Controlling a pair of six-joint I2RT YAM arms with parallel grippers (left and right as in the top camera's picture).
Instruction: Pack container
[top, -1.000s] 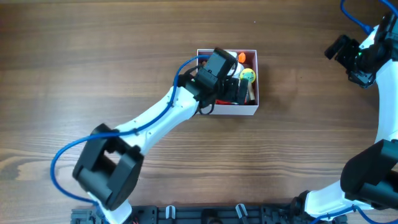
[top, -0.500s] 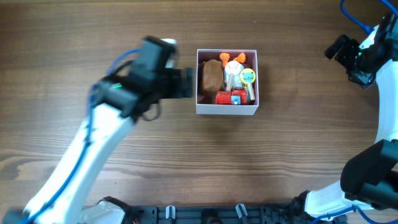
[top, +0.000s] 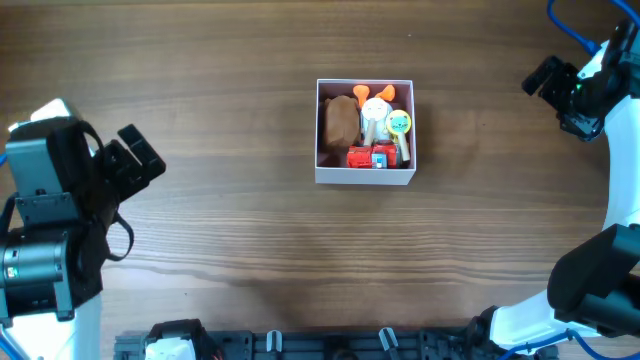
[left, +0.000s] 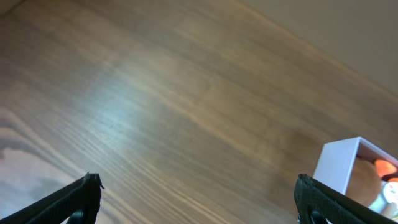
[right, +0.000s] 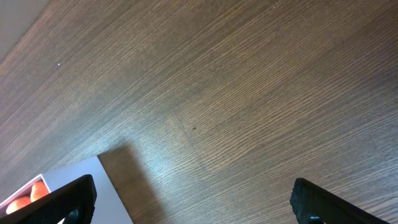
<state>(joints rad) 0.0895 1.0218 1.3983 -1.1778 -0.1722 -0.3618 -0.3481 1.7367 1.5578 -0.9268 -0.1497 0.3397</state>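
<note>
Wooden table (top: 250, 250) around container (top: 365, 177) (toys (top: 340, 122) inside)

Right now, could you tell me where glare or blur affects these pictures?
Overhead: sharp, the container casts a soft shadow rightward. Left wrist: pale glare on the table, container blurred at the edge. Right wrist: crisp grain, faint sheen.
</note>
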